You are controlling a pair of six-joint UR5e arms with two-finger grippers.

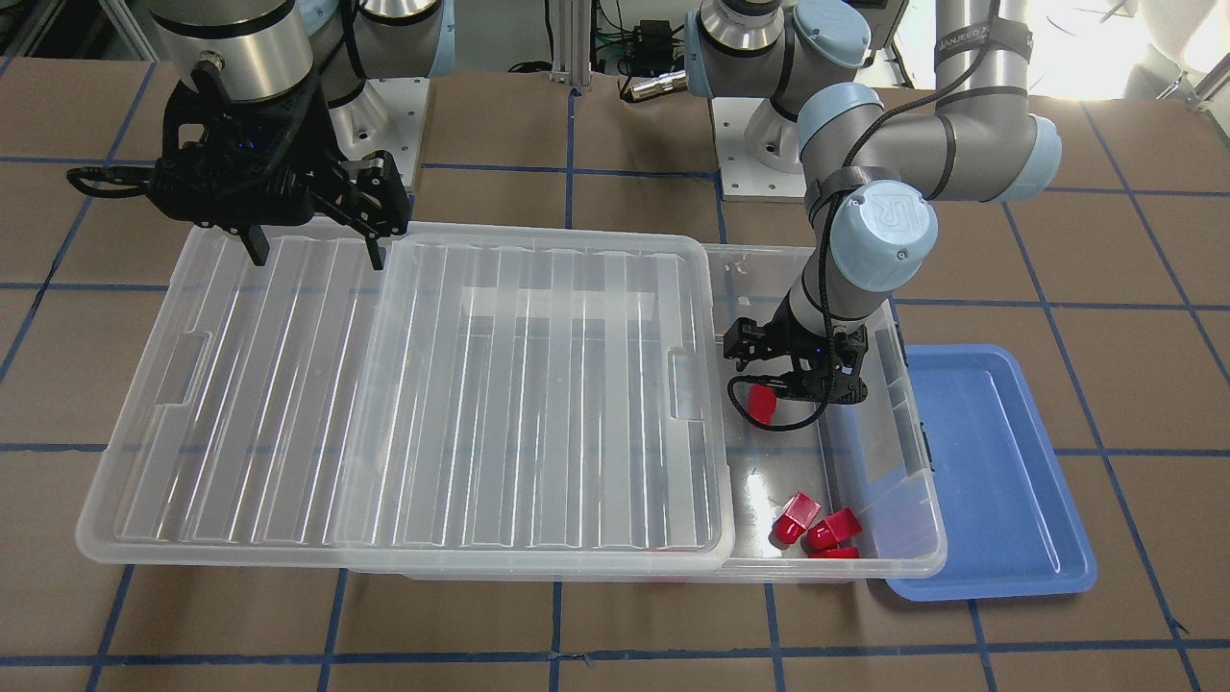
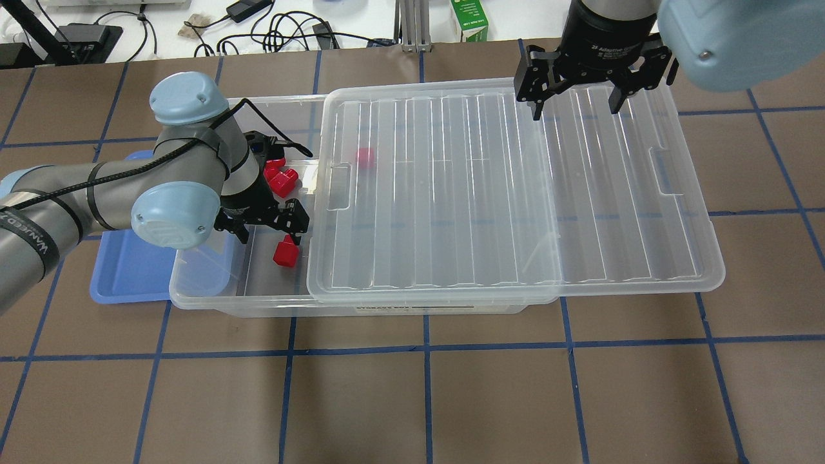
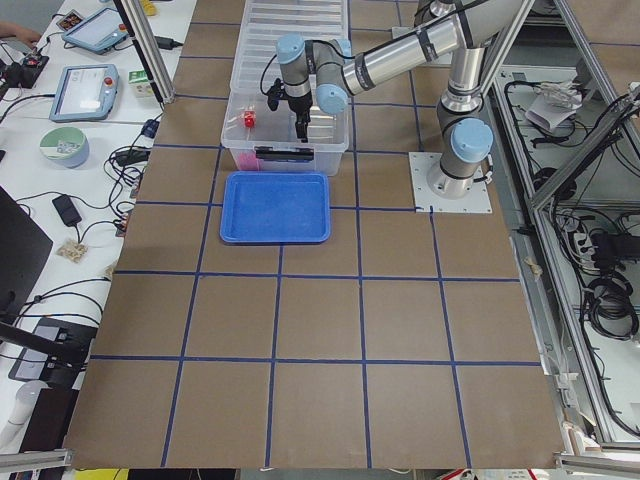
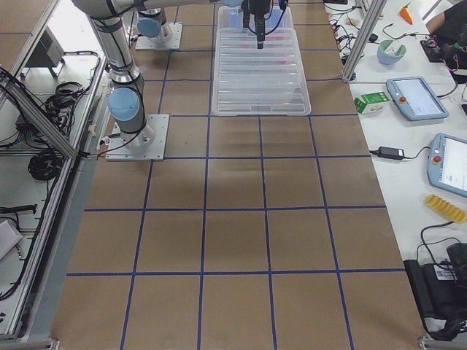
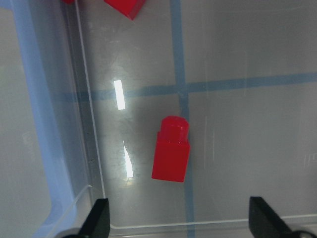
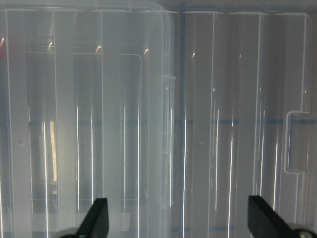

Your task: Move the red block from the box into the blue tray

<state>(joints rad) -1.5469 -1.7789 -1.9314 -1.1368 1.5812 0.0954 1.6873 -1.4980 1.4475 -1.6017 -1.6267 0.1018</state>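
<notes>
A red block (image 5: 172, 151) lies on the floor of the clear box (image 2: 213, 299), in its uncovered end; it also shows in the overhead view (image 2: 285, 251) and the front view (image 1: 762, 404). My left gripper (image 2: 269, 233) reaches into that end and hovers open just above the block, without touching it; the wrist view shows its fingertips (image 5: 99, 218) spread wide. Three more red blocks (image 1: 817, 529) lie at the box's far corner. The blue tray (image 1: 990, 481) lies beside the box, empty. My right gripper (image 2: 573, 106) is open above the lid.
The ribbed clear lid (image 2: 503, 193) is slid toward my right and covers most of the box. Another red block (image 2: 366, 157) shows through it. The box wall (image 1: 884, 452) stands between the blocks and the tray.
</notes>
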